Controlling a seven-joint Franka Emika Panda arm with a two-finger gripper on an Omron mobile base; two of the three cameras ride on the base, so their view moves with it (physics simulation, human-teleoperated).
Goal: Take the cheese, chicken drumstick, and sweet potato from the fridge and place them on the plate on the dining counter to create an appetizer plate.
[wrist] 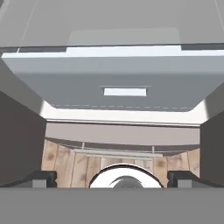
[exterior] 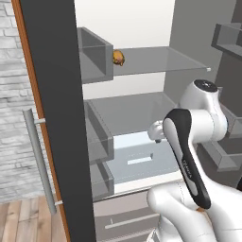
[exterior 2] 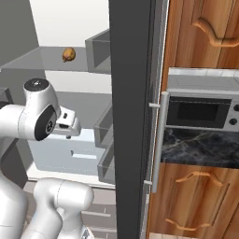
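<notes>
The fridge [exterior: 142, 108] stands open in front of me. A golden-brown chicken drumstick [exterior: 118, 57] [exterior 2: 68, 54] lies near the middle of the upper glass shelf [exterior: 160, 59]. My gripper [wrist: 112, 178] hangs lower, in front of the pale blue-white drawer [wrist: 118, 83] [exterior: 142, 158], well below the drumstick. Its two dark fingertips [wrist: 41, 178] stand wide apart, open, with nothing between them. The hand [exterior 2: 69, 125] juts out from the white wrist at mid-shelf height. The cheese, sweet potato, plate and dining counter are out of view.
Open dark grey fridge doors flank the arm, one on the left [exterior: 52, 118] and one on the right [exterior 2: 133, 116], each with a bar handle. Grey door bins [exterior: 97, 52] jut inward. A microwave [exterior 2: 200, 112] sits among wooden cabinets [exterior 2: 200, 28] on the right.
</notes>
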